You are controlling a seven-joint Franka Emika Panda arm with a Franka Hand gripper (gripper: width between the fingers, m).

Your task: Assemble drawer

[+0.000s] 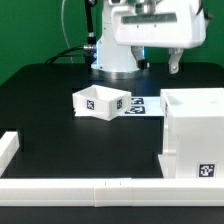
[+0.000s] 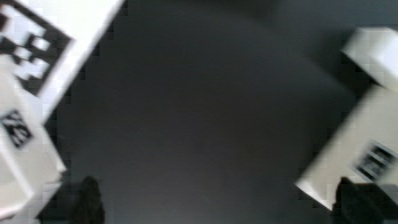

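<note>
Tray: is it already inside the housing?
No, the tray sits on the table, apart from the housing, off to the exterior view's left of it.

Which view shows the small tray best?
The exterior view: the tray appears whole, with its tag. The wrist view shows only blurred white tagged pieces; whether one is the tray, I cannot tell.

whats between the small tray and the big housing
The marker board lies on the table between the tray and the housing, seen in the exterior view.
</note>
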